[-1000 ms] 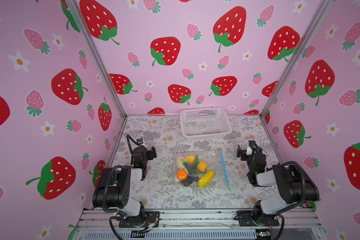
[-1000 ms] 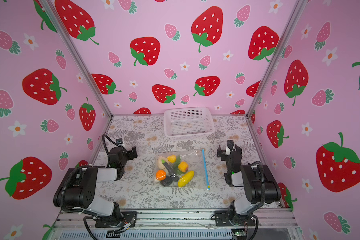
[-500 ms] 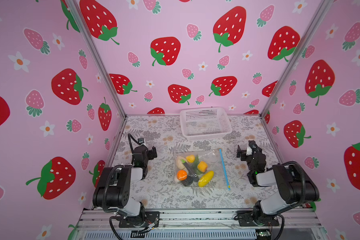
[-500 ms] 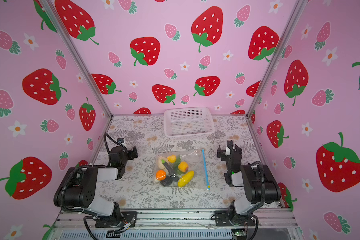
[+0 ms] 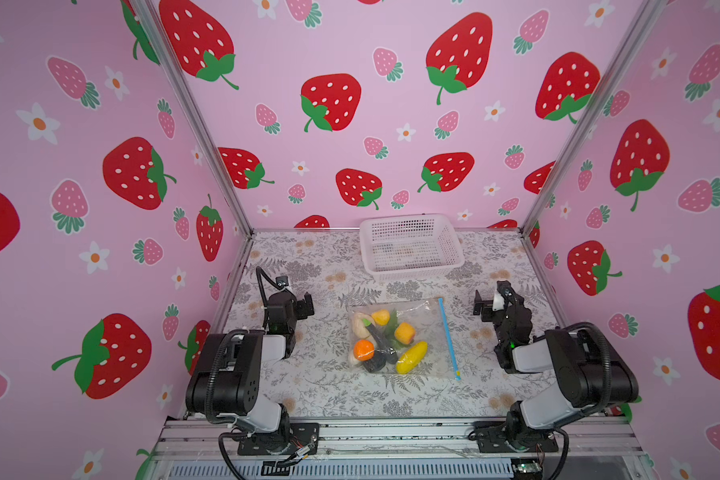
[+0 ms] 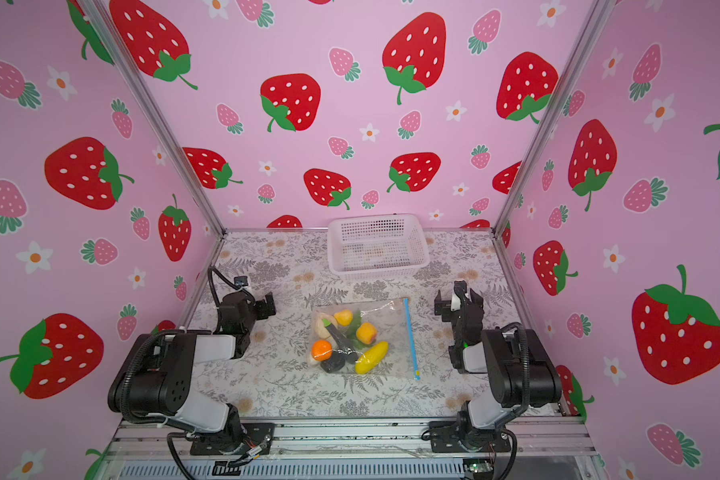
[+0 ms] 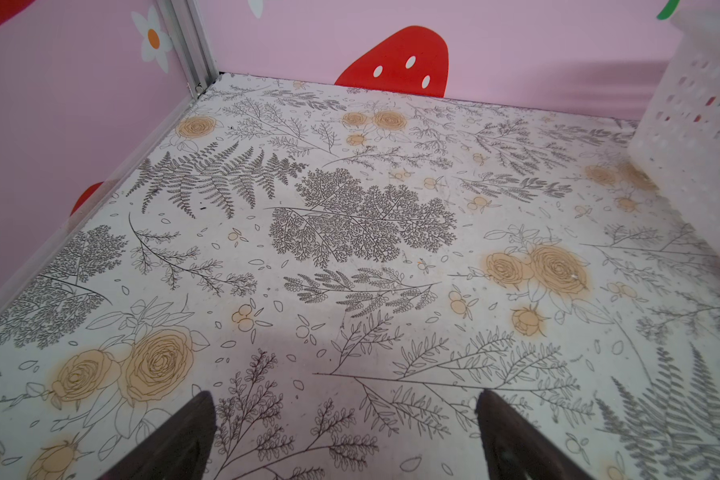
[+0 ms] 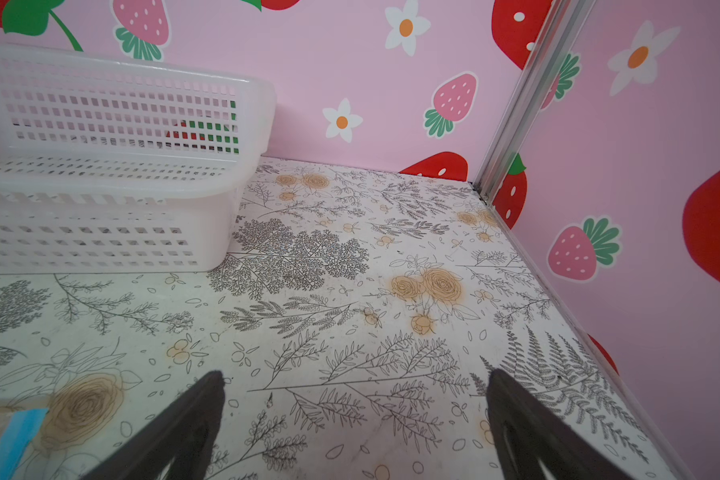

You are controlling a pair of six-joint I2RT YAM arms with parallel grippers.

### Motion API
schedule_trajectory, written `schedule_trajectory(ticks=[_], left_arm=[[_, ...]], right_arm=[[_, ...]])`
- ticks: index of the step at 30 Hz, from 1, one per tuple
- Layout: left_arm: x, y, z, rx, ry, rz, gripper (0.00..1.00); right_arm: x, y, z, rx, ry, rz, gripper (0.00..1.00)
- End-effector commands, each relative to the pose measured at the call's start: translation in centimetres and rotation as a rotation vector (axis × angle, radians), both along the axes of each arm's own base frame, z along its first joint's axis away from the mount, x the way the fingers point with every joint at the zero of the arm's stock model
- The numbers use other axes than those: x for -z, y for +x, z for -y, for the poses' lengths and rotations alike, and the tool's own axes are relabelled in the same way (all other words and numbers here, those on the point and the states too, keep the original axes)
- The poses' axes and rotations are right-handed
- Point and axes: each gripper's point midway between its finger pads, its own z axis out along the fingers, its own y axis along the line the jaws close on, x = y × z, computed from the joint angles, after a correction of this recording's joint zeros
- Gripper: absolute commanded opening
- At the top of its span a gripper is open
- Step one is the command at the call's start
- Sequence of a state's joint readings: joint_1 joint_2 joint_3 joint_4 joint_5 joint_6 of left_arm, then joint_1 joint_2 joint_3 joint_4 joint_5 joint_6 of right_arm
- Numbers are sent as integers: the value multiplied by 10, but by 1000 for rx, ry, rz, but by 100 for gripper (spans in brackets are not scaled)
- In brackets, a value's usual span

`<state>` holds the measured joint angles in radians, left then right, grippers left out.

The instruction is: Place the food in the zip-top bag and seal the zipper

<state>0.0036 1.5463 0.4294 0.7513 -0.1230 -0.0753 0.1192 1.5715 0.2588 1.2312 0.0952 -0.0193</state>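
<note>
The clear zip-top bag (image 5: 427,328) (image 6: 391,328) lies flat in the middle of the table in both top views. The food (image 5: 391,340) (image 6: 350,340) sits inside it toward its left side: yellow, orange, cream and dark pieces with green leaves. The light-blue zipper (image 5: 447,336) (image 6: 410,336) runs straight along the bag's right edge, and one end shows in the right wrist view (image 8: 13,432). My left gripper (image 5: 304,306) (image 7: 345,395) hangs open left of the bag, holding nothing. My right gripper (image 5: 489,303) (image 8: 356,374) is open right of the zipper, also holding nothing.
A white perforated basket (image 5: 416,272) (image 6: 379,272) (image 8: 100,241) stands at the back centre against the wall; its side shows in the left wrist view (image 7: 703,124). Pink strawberry walls close in the back and both sides. Bare floral tabletop lies under both grippers.
</note>
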Motion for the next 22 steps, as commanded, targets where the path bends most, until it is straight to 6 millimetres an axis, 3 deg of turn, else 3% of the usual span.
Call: schedule_trajectory(ticks=[1,22], left_arm=[[-9,10,0,1,15,24,99],[-11,8,0,-1,23,33,99]], right_arm=[[-5,5,1,3,14,15,99],[-7,4,1,8,12,24,99]])
